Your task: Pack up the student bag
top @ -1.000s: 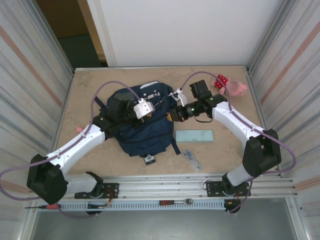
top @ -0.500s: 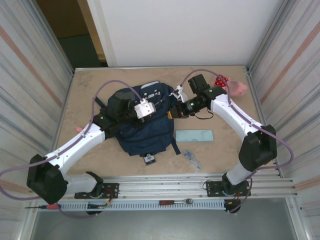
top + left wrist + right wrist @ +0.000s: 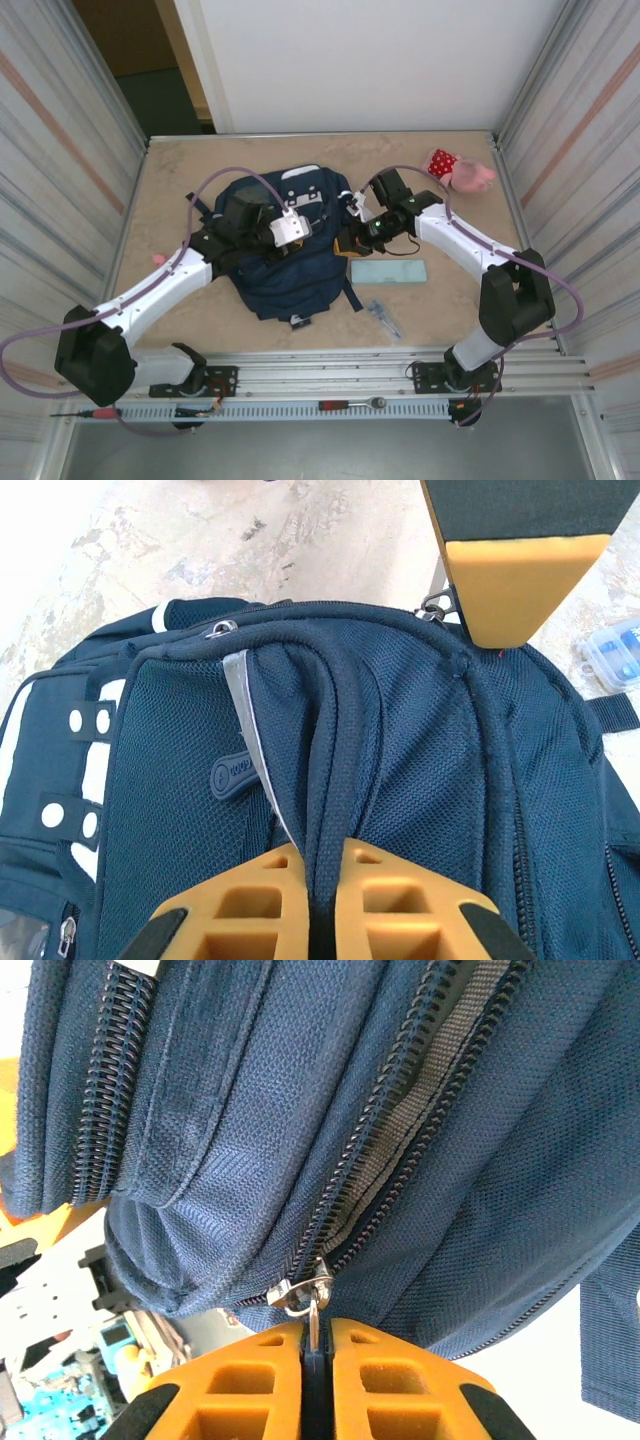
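Right wrist: right gripper [image 3: 316,1345] pinches zipper pull [image 3: 300,1298] on student bag [image 3: 250,1090].

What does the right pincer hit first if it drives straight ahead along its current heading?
The student bag. The right pincer is shut on a zipper pull, and the bag's zipper track and navy fabric lie directly ahead of the fingertips, apparently almost touching.

A lab-like robot test cell. Ribbed metal walls [image 3: 60,150] box in the counter [image 3: 180,170]. A ratchet [image 3: 352,403] lies by the front rail [image 3: 330,362].
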Robot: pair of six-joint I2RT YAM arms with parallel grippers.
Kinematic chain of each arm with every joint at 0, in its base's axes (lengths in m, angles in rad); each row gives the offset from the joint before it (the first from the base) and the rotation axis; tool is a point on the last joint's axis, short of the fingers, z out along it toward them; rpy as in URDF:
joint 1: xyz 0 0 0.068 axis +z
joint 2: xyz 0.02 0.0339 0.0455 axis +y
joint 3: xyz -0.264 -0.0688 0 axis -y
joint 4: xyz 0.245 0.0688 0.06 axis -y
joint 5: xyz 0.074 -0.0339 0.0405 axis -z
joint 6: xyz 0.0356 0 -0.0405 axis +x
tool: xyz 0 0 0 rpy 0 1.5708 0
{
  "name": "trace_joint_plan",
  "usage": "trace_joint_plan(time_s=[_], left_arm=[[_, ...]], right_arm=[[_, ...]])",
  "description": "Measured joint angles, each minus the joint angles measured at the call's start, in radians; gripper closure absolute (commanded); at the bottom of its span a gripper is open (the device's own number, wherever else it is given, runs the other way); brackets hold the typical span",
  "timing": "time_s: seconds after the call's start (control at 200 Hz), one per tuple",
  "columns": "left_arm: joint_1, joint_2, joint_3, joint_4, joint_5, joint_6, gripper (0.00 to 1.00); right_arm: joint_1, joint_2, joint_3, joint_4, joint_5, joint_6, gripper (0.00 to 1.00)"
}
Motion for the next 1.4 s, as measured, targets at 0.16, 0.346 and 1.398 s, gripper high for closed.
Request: trace_joint_plan(time_s=[0.16, 0.346, 1.398], left_arm=[[0.008, 0.0, 0.0, -0.002, 0.01, -0.001, 1.0], [0.008, 0.0, 0.0, -0.003, 0.024, -0.002, 1.0], [-0.071, 0.187, 0.181, -0.046, -0.233, -0.299, 1.0]], right_arm=[[-0.013, 0.021, -0.005, 0.025, -0.034, -0.008, 0.77], [-0.018, 0.065, -0.005, 0.044, -0.059, -0.028, 0.72], [0.091, 0.035, 0.145, -0.046, 0.087, 0.067, 1.0]])
